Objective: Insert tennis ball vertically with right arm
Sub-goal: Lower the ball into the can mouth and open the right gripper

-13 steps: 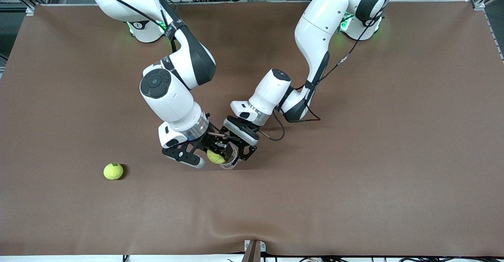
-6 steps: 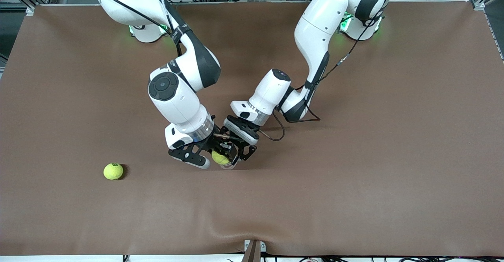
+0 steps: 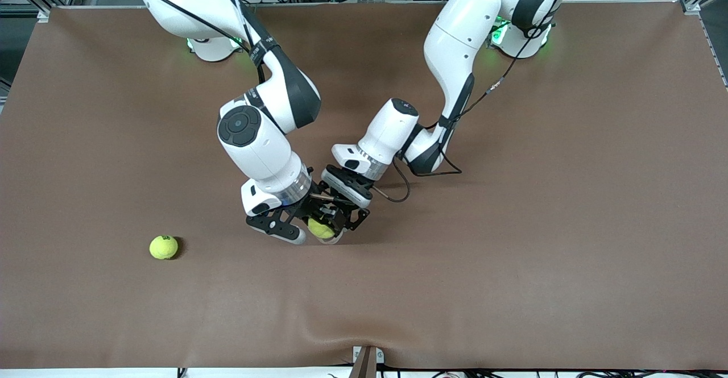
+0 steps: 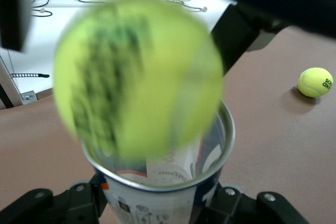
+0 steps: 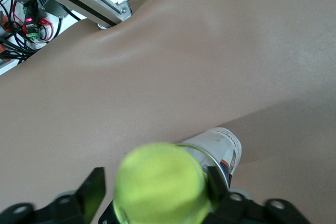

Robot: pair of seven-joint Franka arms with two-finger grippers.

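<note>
Since a second ago, the right arm (image 3: 259, 145) has slid a little toward the left arm's end of the table (image 3: 512, 253). It brought its tennis ball (image 3: 321, 229) over the mouth of the can (image 3: 336, 236).

A second tennis ball (image 3: 164, 247) lies alone on the table. It is toward the right arm's end and closer to the front edge than the arms, and nothing touches it.

Next comes the right end effector (image 3: 307, 227), which points down over the can. Its fingers are spread wide, with a gap between them and the ball. The ball looks blurry in both wrist views. It sits right at the can's open top.

The can is held tilted above the middle of the table. It is see-through, with a metal rim and a paper label.

The left end effector (image 3: 341, 221) is closed on the can down low and holds it in place. The left arm (image 3: 392, 131) reaches down to it from its base at the back edge.
</note>
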